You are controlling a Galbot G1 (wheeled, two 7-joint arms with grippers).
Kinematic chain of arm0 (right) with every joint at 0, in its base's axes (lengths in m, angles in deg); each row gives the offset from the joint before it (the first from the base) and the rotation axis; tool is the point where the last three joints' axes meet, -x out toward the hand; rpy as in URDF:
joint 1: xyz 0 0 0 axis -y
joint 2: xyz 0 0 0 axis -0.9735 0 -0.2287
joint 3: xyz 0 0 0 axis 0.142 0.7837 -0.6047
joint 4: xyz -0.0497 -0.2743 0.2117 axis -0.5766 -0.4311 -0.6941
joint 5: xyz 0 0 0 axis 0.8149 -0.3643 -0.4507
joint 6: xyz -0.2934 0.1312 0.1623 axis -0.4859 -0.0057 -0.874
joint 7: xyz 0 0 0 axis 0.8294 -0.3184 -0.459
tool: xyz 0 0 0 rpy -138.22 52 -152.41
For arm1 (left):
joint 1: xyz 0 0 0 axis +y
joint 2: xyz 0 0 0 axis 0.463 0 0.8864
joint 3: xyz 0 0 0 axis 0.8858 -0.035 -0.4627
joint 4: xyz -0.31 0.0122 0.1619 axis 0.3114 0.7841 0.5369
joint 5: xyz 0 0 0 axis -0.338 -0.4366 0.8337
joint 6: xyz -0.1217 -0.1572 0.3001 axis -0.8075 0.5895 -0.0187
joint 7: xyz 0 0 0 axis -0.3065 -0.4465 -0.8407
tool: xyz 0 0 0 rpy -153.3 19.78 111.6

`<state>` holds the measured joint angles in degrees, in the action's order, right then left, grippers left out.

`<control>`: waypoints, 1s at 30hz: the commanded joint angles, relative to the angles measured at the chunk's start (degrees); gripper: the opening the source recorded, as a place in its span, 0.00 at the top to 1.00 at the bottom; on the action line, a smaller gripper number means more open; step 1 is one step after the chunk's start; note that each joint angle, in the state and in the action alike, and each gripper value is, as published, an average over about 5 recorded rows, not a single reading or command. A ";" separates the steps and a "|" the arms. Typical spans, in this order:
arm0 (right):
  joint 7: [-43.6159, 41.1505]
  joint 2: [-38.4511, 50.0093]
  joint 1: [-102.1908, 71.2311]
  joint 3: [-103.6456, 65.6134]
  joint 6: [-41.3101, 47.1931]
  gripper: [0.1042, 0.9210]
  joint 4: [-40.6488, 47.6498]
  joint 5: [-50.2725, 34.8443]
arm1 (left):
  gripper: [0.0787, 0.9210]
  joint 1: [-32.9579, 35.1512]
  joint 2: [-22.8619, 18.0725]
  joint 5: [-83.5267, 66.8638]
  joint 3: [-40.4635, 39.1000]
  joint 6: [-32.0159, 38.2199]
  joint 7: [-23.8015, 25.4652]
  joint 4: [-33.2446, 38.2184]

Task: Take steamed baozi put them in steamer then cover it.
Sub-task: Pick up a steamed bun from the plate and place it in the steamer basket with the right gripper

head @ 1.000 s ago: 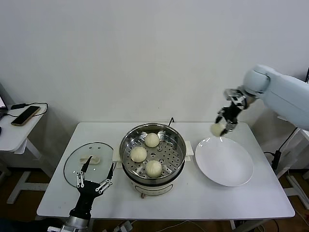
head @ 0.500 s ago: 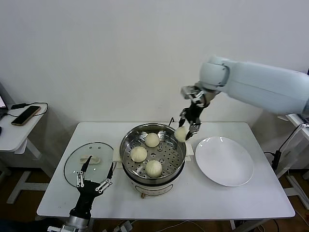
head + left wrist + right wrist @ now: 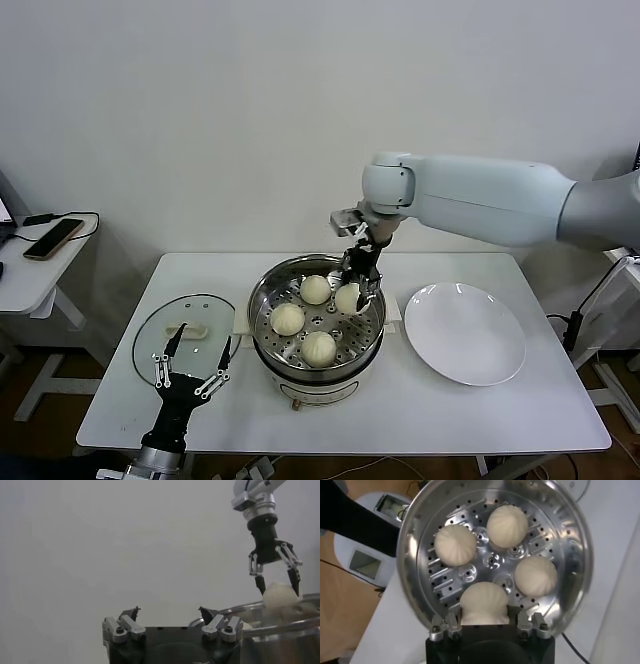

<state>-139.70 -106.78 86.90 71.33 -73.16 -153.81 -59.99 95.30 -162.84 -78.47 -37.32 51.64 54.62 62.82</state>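
— Nearest the camera? 
— The left gripper [image 3: 190, 372], fingers spread, beside the clear glass cover [image 3: 187, 334] lying flat at the table's left.

— And beyond? 
— Three pleated cream baozi [image 3: 318, 347] sit on the shiny steamer [image 3: 265, 310]'s perforated tray; the right gripper [image 3: 355, 291] clamps a fourth baozi [image 3: 347, 297], seemingly just above the tray.

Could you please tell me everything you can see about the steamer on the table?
The steamer is a large round pot of shiny steel on a white base, upright at the middle of the white table, between the glass lid and the white plate. Its perforated tray holds three steamed baozi. The right gripper holds a fourth bun just over the tray. It is uncovered.
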 commanded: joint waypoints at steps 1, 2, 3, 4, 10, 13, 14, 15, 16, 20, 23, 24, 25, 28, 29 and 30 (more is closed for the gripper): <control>1.10 -2.98 -2.95 0.85 0.50 0.35 2.89 1.14 | 0.12 -0.04 -0.02 -0.03 0.08 0.03 -0.05 -0.03; 1.11 -3.07 -3.03 0.86 0.46 0.35 3.08 1.38 | 0.12 -0.04 -0.03 -0.03 0.09 0.03 -0.05 -0.02; 1.09 -3.15 -3.09 0.88 0.42 0.35 3.23 1.62 | 0.12 -0.04 -0.04 -0.03 0.10 0.04 -0.06 0.00; 1.03 -3.19 -3.12 0.92 0.39 0.35 3.34 1.86 | 0.12 -0.04 -0.06 -0.03 0.12 0.04 -0.07 0.02; 0.58 -3.05 -3.32 0.97 0.29 0.35 3.31 2.69 | 0.12 -0.03 -0.08 -0.05 0.27 0.09 -0.09 0.05; 0.02 -3.08 -3.35 0.88 0.15 0.35 3.29 3.36 | 0.12 -0.02 -0.08 -0.05 0.30 0.11 -0.10 0.02; -0.20 -3.08 -3.33 0.84 0.10 0.35 3.29 3.55 | 0.12 -0.03 -0.08 -0.06 0.31 0.12 -0.10 0.01; -0.38 -3.08 -3.30 0.81 0.05 0.35 3.27 3.71 | 0.12 -0.02 -0.08 -0.06 0.32 0.13 -0.10 0.01; -0.46 -3.07 -3.28 0.79 0.01 0.35 3.24 3.80 | 0.12 -0.02 -0.08 -0.06 0.32 0.14 -0.10 0.00; -0.71 -3.01 -3.35 0.76 -0.31 0.33 3.15 4.19 | 0.12 -0.03 -0.10 -0.08 0.34 0.18 -0.11 -0.05; -0.90 -2.99 -3.41 0.68 -0.49 0.26 3.04 4.35 | 0.12 -0.04 -0.12 -0.10 0.37 0.19 -0.12 -0.07; -0.99 -2.99 -3.40 0.59 -0.58 0.22 3.05 4.44 | 0.12 -0.04 -0.13 -0.10 0.38 0.19 -0.13 -0.06; -1.03 -2.98 -3.35 0.49 -0.65 0.18 3.05 4.49 | 0.12 -0.04 -0.13 -0.11 0.39 0.18 -0.13 -0.06; -1.23 -2.73 -3.16 -0.08 -0.93 0.13 2.81 4.72 | 0.12 -0.05 -0.15 -0.11 0.39 0.16 -0.13 -0.07; -1.25 -2.52 -3.11 -0.50 -1.00 0.13 2.60 4.77 | 0.12 -0.07 -0.15 -0.11 0.37 0.14 -0.13 -0.07; -1.30 -2.18 -3.11 -1.28 -1.11 0.12 2.31 4.87 | 0.12 -0.09 -0.15 -0.10 0.35 0.12 -0.13 -0.07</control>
<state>-140.55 -109.14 83.81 71.30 -74.01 -151.29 -55.73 95.24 -162.98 -78.57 -36.95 51.80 54.48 62.78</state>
